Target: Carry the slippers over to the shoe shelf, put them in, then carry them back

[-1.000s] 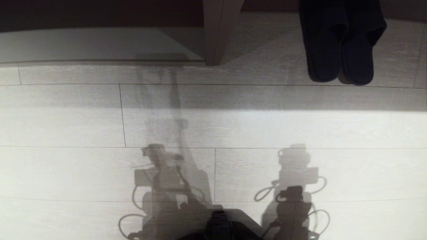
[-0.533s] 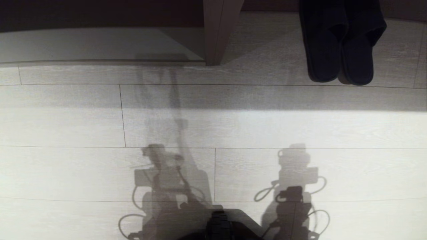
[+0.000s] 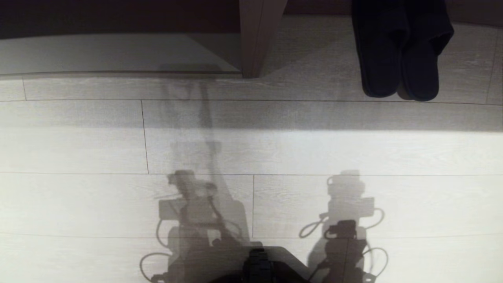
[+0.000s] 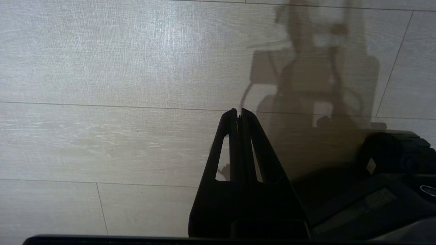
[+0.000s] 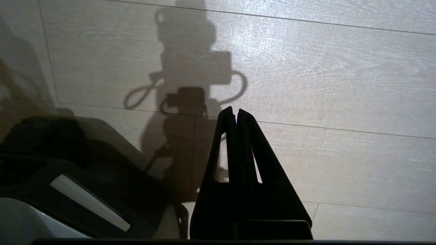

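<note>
The pair of dark slippers (image 3: pixel 401 51) lies side by side on the pale wood floor at the far right of the head view, toes pointing away into shadow. To the left of a slanted divider panel (image 3: pixel 257 37), the shoe shelf (image 3: pixel 114 53) shows its raised light bottom plank. Neither arm appears in the head view; only their shadows fall on the floor. My left gripper (image 4: pixel 238 111) hangs shut and empty over bare floor. My right gripper (image 5: pixel 234 110) is likewise shut with nothing in it.
Pale wood-grain floor planks (image 3: pixel 251 153) stretch between me and the furniture. My dark base (image 3: pixel 257 265) sits at the near edge of the head view, and parts of it show beside each gripper (image 4: pixel 391 177) (image 5: pixel 68 177). Deep shadow covers the recesses at the far edge.
</note>
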Motion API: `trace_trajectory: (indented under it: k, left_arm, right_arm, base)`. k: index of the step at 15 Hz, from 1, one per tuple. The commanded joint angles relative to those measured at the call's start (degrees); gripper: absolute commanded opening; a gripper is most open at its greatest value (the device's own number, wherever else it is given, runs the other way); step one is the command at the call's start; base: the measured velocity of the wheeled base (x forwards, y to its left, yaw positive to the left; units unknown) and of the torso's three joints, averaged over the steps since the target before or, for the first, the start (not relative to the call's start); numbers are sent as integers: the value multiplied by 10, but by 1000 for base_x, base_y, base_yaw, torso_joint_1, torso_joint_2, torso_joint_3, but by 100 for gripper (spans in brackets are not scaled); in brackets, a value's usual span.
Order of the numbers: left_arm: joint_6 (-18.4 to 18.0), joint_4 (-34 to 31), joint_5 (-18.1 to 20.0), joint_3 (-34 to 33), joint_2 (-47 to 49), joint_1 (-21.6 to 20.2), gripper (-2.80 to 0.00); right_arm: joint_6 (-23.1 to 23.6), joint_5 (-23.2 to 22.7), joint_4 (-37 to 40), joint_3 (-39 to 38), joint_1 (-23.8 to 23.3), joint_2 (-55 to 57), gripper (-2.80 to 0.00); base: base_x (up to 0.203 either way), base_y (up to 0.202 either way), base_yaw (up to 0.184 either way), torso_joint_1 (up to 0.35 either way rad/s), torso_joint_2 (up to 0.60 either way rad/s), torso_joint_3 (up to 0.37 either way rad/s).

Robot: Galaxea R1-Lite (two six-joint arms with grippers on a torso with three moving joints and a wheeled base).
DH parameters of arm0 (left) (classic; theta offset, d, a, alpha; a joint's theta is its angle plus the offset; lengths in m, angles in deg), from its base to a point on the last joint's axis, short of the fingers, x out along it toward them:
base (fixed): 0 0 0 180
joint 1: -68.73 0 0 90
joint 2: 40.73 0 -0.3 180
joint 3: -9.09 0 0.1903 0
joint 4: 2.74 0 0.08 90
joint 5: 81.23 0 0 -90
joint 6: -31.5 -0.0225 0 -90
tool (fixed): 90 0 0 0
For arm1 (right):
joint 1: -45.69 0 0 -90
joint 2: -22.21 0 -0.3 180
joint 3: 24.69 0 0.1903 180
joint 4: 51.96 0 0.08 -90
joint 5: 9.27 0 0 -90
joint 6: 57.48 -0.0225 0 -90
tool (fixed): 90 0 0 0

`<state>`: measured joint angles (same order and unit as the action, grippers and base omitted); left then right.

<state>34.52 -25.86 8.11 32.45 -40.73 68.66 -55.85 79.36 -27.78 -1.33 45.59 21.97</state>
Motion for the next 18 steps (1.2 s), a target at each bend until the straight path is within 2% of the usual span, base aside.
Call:
trace_trajectory:
  k: [1, 18]
  left_arm:
    - [1, 0, 0, 0, 1, 0, -280]
    - [1, 0, 0, 0, 1, 0, -280]
  right_arm:
    - [0, 0, 0, -1, 0, 2, -280]
    - [0, 0, 0, -1, 0, 2, -280]
  base:
    - [0, 0, 0, -1, 3, 111]
    - [0, 0, 0, 2, 3, 199]
